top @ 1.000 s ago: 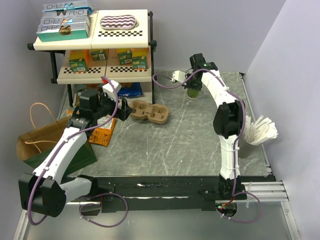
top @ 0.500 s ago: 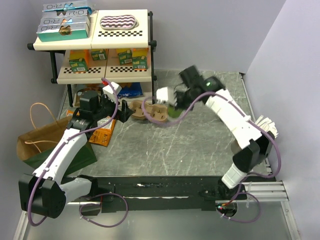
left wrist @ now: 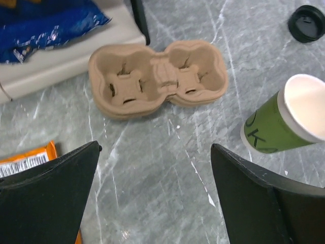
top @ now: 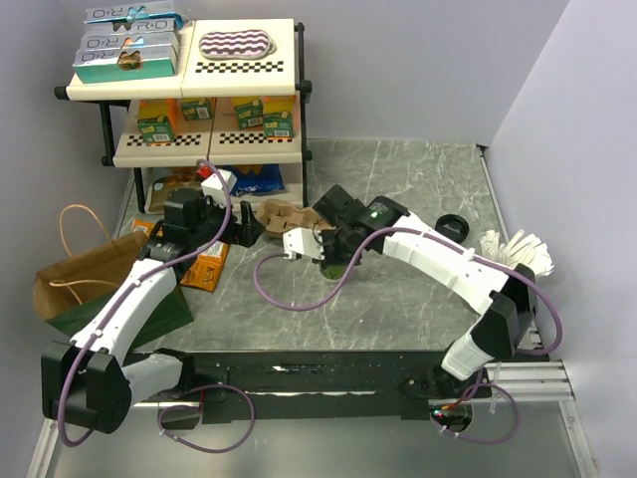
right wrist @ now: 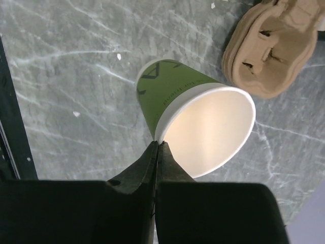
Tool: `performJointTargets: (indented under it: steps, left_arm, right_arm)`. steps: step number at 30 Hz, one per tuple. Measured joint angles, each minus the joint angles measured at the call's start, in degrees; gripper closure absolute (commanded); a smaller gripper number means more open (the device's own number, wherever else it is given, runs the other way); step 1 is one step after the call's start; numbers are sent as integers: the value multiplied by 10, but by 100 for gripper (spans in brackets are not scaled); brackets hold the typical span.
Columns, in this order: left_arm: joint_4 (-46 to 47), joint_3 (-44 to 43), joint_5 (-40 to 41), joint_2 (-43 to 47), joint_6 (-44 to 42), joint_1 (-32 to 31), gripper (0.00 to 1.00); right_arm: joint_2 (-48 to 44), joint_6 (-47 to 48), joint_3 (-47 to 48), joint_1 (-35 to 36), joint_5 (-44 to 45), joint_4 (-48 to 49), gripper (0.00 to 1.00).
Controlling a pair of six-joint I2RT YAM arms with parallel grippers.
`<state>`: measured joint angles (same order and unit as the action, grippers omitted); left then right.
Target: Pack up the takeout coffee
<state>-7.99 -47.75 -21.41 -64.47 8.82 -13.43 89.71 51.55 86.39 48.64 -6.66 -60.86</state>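
Note:
The takeout coffee is a green paper cup (right wrist: 175,99) with a cream inside and no lid. My right gripper (right wrist: 157,146) is shut on its rim, one finger inside and one outside. The cup (left wrist: 281,122) leans over the marble table, just right of the brown pulp carrier (left wrist: 157,79); I cannot tell whether its base touches. From above, the cup (top: 336,265) sits under the right wrist near the table's middle. A round black lid (top: 453,225) lies apart on the right. My left gripper (left wrist: 155,195) is open above the table at the carrier's left end.
A brown paper bag (top: 90,284) stands at the left edge by the left arm. An orange packet (top: 204,269) and a blue bag (left wrist: 45,25) lie near the shelf rack (top: 189,144). A white paper bundle (top: 518,259) lies at the right edge.
The right arm has swung from the back right to the table's middle, carrying the green cup down beside the carrier. The left arm has hardly moved.

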Motion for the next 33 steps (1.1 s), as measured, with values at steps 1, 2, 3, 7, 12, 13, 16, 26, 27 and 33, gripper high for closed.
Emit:
performJointTargets:
  steps: [1, 2, 3, 7, 12, 13, 16, 26, 27, 33]
  left_arm:
    - [1, 4, 4, 0, 4, 0, 3]
    - [1, 7, 7, 0, 7, 0, 3]
    - [1, 9, 9, 0, 10, 0, 3]
    - [5, 19, 21, 4, 14, 0, 3]
    - [7, 33, 31, 22, 14, 0, 3]
    - [7, 36, 33, 27, 14, 0, 3]
    - [7, 41, 37, 37, 12, 0, 3]
    - [9, 44, 44, 37, -4, 0, 3]
    - [10, 44, 44, 36, -6, 0, 3]
    - [12, 44, 44, 26, -17, 0, 3]
  right_arm:
    - [0, -9, -9, 5, 7, 9, 100]
    - [0, -17, -16, 10, 12, 17, 100]
    - [0, -25, -22, 14, 17, 23, 100]
    - [0, -42, -34, 29, 39, 48, 100]
    - [2, -59, -36, 40, 63, 73, 100]
    - [3, -63, -36, 42, 64, 74, 100]
    - [5, -79, -36, 49, 66, 75, 100]
    - [4, -99, -86, 61, 66, 82, 100]
    - [4, -99, -94, 64, 66, 83, 100]
    - [-24, -95, -143, 81, 67, 103, 100]
